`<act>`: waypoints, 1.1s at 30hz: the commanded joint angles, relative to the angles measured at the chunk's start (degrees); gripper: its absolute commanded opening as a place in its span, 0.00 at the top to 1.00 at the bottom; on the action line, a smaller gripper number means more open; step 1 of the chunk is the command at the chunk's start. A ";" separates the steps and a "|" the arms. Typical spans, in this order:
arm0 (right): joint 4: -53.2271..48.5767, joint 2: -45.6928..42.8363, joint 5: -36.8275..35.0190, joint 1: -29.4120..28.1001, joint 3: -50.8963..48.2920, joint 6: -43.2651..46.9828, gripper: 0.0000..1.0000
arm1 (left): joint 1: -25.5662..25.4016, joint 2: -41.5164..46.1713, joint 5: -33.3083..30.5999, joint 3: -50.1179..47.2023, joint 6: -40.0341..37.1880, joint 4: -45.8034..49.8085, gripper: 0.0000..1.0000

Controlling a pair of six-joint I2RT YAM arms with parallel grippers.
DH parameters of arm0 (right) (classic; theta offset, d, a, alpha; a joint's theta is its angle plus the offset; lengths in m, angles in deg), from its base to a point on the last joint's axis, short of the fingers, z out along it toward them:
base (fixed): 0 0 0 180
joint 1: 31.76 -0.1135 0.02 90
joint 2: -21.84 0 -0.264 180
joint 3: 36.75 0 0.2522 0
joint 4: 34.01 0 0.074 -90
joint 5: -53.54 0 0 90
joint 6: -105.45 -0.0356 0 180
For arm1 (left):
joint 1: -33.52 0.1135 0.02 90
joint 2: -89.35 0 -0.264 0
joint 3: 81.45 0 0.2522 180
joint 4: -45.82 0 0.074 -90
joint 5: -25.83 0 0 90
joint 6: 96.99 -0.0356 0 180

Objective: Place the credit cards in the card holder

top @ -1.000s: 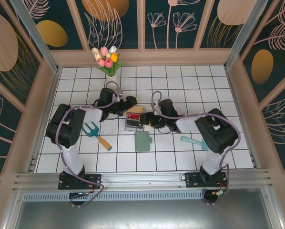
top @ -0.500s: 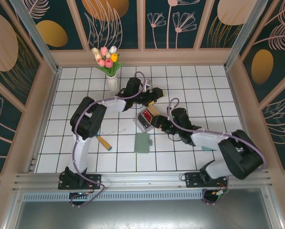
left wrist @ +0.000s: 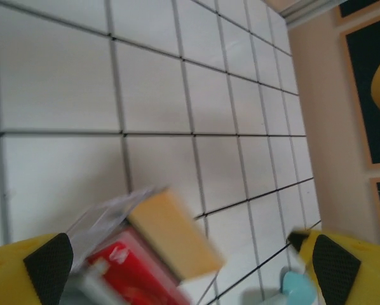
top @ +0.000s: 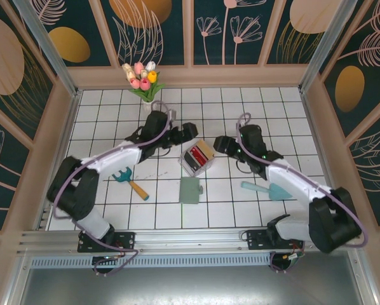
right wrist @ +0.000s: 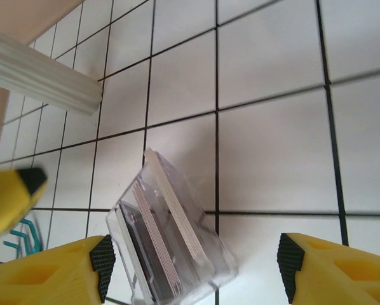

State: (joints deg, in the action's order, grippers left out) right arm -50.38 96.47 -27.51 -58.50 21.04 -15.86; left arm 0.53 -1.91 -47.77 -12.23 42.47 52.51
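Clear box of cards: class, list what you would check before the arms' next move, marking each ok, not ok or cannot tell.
1. Left hand open, empty: ok.
2. Right hand open, empty: ok.
3. Clear box down on the table, free of both hands: ok.
4. Credit cards out of the box: not ok, stacked inside.
5. Card holder pockets showing: not ok, lies shut.

I am holding my left fingers (top: 189,131) just beyond the clear box (top: 190,169) | my right fingers (top: 220,143) are hanging near its right side | red and tan cards (top: 196,155) are sitting inside it | card holder (top: 190,189) is lying flat on the tabletop (top: 101,108), nearer my bases
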 commanded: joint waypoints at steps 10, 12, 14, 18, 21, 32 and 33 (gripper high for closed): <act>-21.53 19.95 -14.87 -8.85 23.14 21.69 0.34 | -0.12 1.72 2.39 -15.50 9.89 -11.78 0.20; -22.94 21.79 -16.90 -9.43 25.17 22.71 0.34 | -0.06 0.32 2.12 -14.80 10.07 -11.47 0.21; -23.86 23.06 -16.74 -9.61 26.72 23.70 0.33 | -0.08 -1.27 2.42 -13.92 10.02 -11.34 0.21; -25.39 25.42 -15.97 -9.96 28.85 25.19 0.33 | -0.12 -3.98 2.84 -13.19 10.48 -12.38 0.24; -26.64 26.93 -16.32 -10.24 30.26 26.01 0.32 | -0.18 -5.44 3.28 -12.67 10.76 -13.17 0.24; -29.75 29.33 -18.97 -11.21 32.96 29.27 0.32 | -0.23 -9.01 2.19 -13.78 11.02 -13.24 0.30; -29.74 29.33 -19.15 -11.30 32.97 29.54 0.32 | -0.23 -9.01 1.85 -13.87 10.86 -13.04 0.30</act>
State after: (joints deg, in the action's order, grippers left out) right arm -77.84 125.19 -44.69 -69.16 52.27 11.59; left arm 0.51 -9.45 -45.28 -26.21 53.00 40.23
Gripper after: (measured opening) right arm 0.680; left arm 0.701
